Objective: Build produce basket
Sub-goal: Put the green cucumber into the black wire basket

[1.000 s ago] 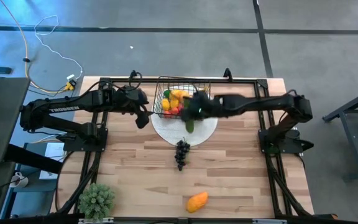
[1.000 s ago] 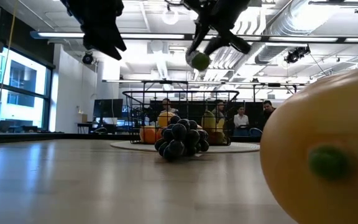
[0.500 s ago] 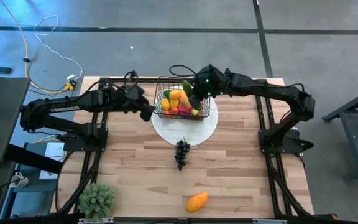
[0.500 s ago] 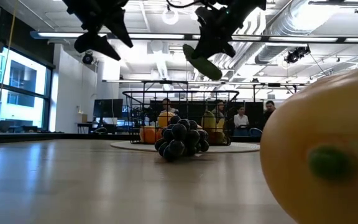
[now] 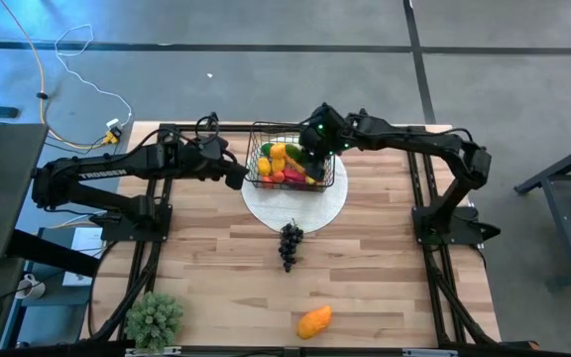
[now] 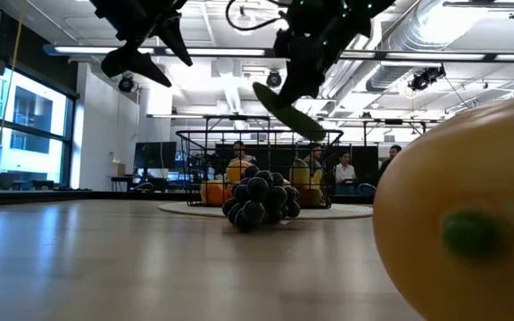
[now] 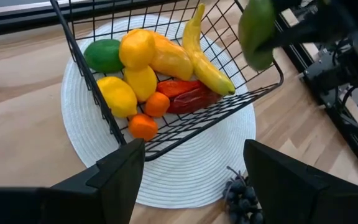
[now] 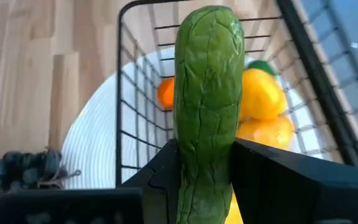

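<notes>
The black wire basket (image 5: 287, 159) stands on a round white plate (image 5: 300, 210) at the table's far middle. It holds a banana, lemons, oranges, a lime and a red chilli (image 7: 188, 99). My right gripper (image 8: 205, 186) is above the basket, shut on the green cucumber (image 8: 207, 81), which also shows in the low view (image 6: 286, 111). My left gripper (image 7: 194, 180) is open and empty, just left of the basket (image 7: 166, 134). The dark grapes (image 5: 290, 244) lie on the table near the plate. The orange mango (image 5: 314, 321) lies near the front edge. My right gripper pinches the cucumber between its two fingers (image 8: 260, 180), on its two sides near the middle. The cucumber is lifted clear. It slants in the low view, one end (image 6: 315, 134) lower, just above the basket's rim.
A green bushy potted plant (image 5: 154, 319) stands at the table's near left corner. The mango fills the right of the low view (image 6: 462, 205). The grapes sit in front of the basket there (image 6: 259, 201). Bare wood lies between the plate and the front edge.
My right gripper has carried the cucumber from over the plate's near side toward the far edge, to above the basket. The cucumber has turned from end-on to slanting in the low view, and one end has sunk toward the basket's rim.
</notes>
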